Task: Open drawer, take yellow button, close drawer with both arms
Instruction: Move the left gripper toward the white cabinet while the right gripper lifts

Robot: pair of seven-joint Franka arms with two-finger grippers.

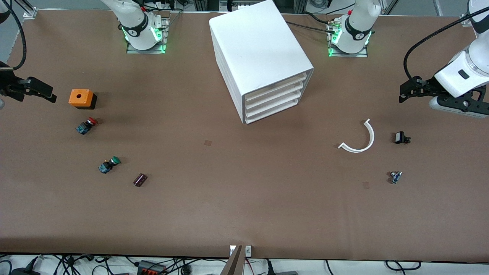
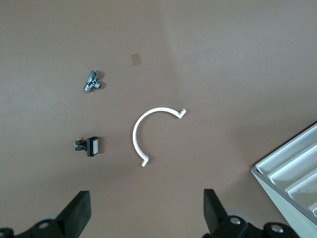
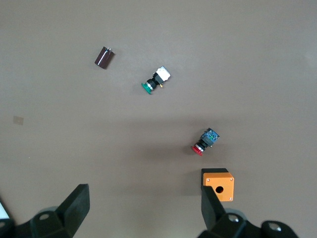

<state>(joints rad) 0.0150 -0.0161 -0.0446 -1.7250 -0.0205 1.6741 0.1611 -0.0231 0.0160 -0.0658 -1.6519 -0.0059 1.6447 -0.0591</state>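
The white cabinet [image 1: 259, 57] stands at the middle of the table, between the two arm bases. Its four drawers are all shut; the drawer [image 1: 276, 85] is the uppermost one. A corner of the cabinet [image 2: 292, 178] also shows in the left wrist view. The orange-yellow button is out of view. My left gripper [image 1: 405, 93] is open and empty, up over the table at the left arm's end [image 2: 146, 198]. My right gripper [image 1: 44, 91] is open and empty, up over the table at the right arm's end, beside an orange box [image 3: 144, 193].
At the right arm's end lie an orange box [image 1: 81, 98], a red-capped button [image 1: 86, 125], a green-capped button [image 1: 109, 164] and a dark cylinder [image 1: 140, 180]. At the left arm's end lie a white curved strip [image 1: 361, 139], a small black part [image 1: 401, 138] and a small metal part [image 1: 395, 177].
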